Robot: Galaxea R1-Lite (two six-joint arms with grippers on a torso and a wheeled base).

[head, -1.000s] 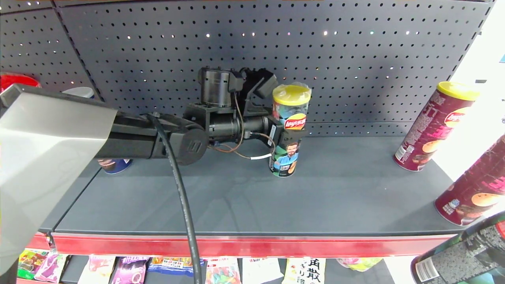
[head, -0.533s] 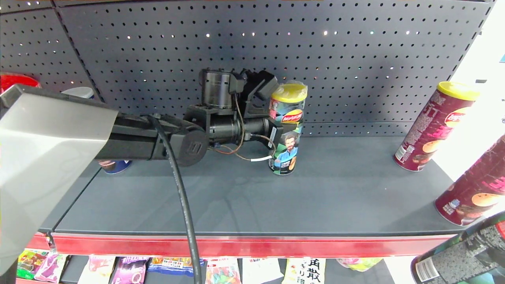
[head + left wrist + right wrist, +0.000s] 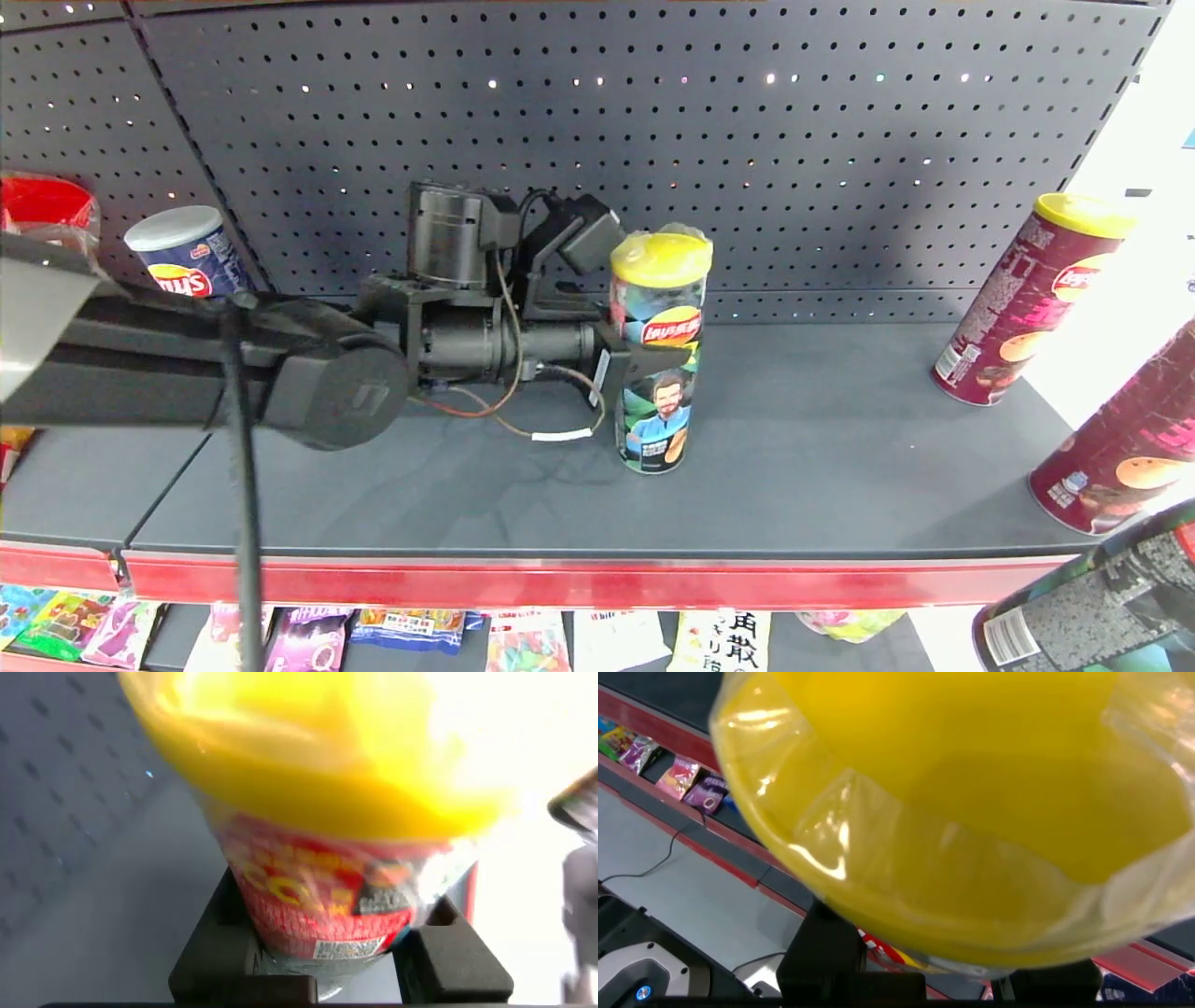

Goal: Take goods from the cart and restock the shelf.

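The left pincer (image 3: 658, 359) is closed around a chip can (image 3: 653, 420), with one black finger on each side of the can's middle. The chip can has a yellow lid and a picture of a man on it. It stands up straight near the middle of the grey shelf (image 3: 822, 467), a little toward the front edge. Its bottom looks like it sits on the shelf. In the left wrist view the left pincer (image 3: 332, 961) has the chip can (image 3: 318, 905) snug between its two black fingers.

The right pincer (image 3: 943, 980) holds a dark can (image 3: 971, 812) with a yellow lid under clear wrap. In the head view the dark can (image 3: 1092, 607) pokes in at 5 o'clock, tilted, in front of the shelf's red edge.

Far off at 9 o'clock from the chip can, a blue can (image 3: 187, 257) with a white lid stands by the back wall. At 3 o'clock, well apart from the chip can, a purple can (image 3: 1027, 299) with a yellow lid stands on the shelf. A second purple can (image 3: 1125, 448) stands at 4 o'clock, nearer the front edge.

Snack bags (image 3: 523, 639) lie on the lower shelf at 6 o'clock.
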